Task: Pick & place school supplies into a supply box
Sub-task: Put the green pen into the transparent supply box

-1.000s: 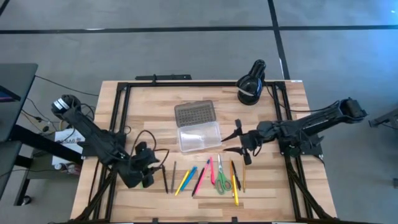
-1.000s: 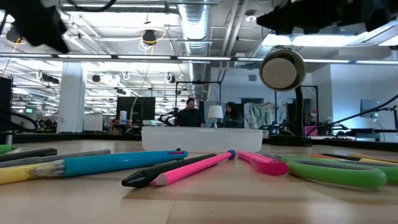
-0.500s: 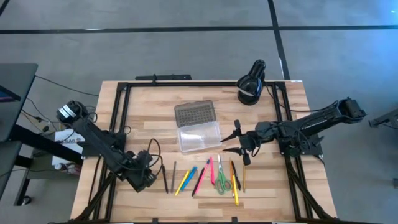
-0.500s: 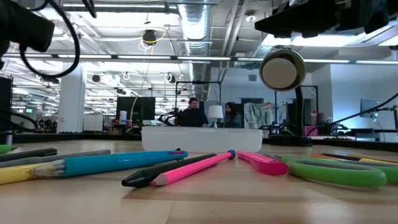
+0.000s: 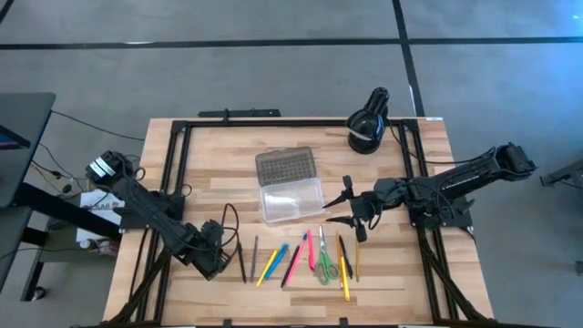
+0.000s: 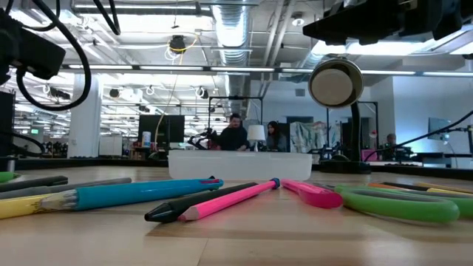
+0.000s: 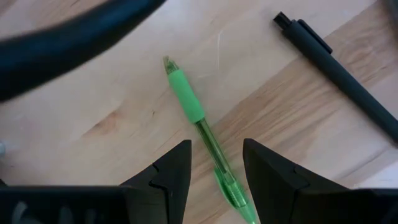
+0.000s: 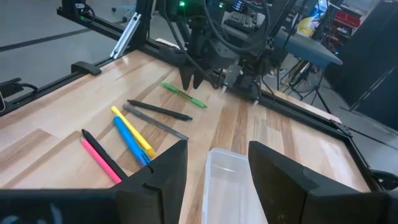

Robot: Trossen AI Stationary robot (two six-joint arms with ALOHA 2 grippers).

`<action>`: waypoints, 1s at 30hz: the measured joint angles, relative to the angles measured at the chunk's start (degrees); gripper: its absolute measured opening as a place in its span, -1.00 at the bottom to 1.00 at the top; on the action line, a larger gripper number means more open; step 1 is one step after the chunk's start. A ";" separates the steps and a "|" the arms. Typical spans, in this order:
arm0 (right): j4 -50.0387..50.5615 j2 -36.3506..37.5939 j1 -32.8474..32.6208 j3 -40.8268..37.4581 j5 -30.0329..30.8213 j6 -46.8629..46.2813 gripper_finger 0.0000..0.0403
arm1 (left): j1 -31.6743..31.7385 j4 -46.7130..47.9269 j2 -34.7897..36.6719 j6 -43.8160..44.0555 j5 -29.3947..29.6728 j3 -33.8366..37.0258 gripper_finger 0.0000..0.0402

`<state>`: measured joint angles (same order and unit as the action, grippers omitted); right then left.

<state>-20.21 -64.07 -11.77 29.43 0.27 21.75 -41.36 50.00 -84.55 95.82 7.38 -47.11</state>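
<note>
The green pen (image 7: 189, 106) lies flat on the wood near the table's left near corner. My left gripper (image 7: 216, 144) is open and points down over it, one finger on each side of its barrel without touching; in the high view this gripper (image 5: 219, 261) hides the pen. More pens, pencils and the green-handled scissors (image 5: 323, 262) lie in a row near the near edge. The clear supply box (image 5: 291, 199) sits mid-table with its dotted grey lid (image 5: 284, 166) folded back. My right gripper (image 5: 339, 205) is open and hovers just right of the box (image 8: 227, 180).
A black round lamp (image 5: 367, 123) stands at the far right of the table. Black frame rails (image 5: 178, 173) run along the table's left, right and far sides. A dark pen (image 7: 339, 68) lies beside the green one. People stand in the room beyond (image 6: 235, 134).
My left arm has swung lower, and its gripper has moved down and slightly toward the near edge, settling over the green pen. The right arm and all the supplies have kept still.
</note>
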 joint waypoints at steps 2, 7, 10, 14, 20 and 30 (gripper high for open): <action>0.00 0.00 0.00 0.00 0.00 -0.34 -0.17 | 0.00 -0.63 0.02 0.17 0.02 0.40 -0.31; 0.06 0.00 -0.11 0.00 0.00 -0.34 -0.17 | 0.00 -0.91 0.02 -0.08 0.15 0.61 -0.31; 0.05 0.00 -0.11 0.00 -0.01 -0.45 -0.17 | 0.00 -0.92 0.02 -0.17 -0.03 0.61 -0.31; 0.07 0.00 -0.11 0.00 -0.02 -0.53 -0.17 | 0.00 -0.94 0.02 -0.66 -0.07 0.63 -0.31; 0.44 0.00 -0.13 0.00 -0.04 -0.76 -0.17 | -0.04 -1.55 -2.94 -2.20 -2.26 0.61 -0.31; -0.04 0.02 -0.13 0.00 -0.16 -0.75 -0.17 | 0.24 -4.14 -7.28 -5.36 -4.58 0.54 -0.31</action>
<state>-20.25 -64.05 -11.90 29.43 0.12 21.00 -41.12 45.86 -91.83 90.45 2.79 -46.57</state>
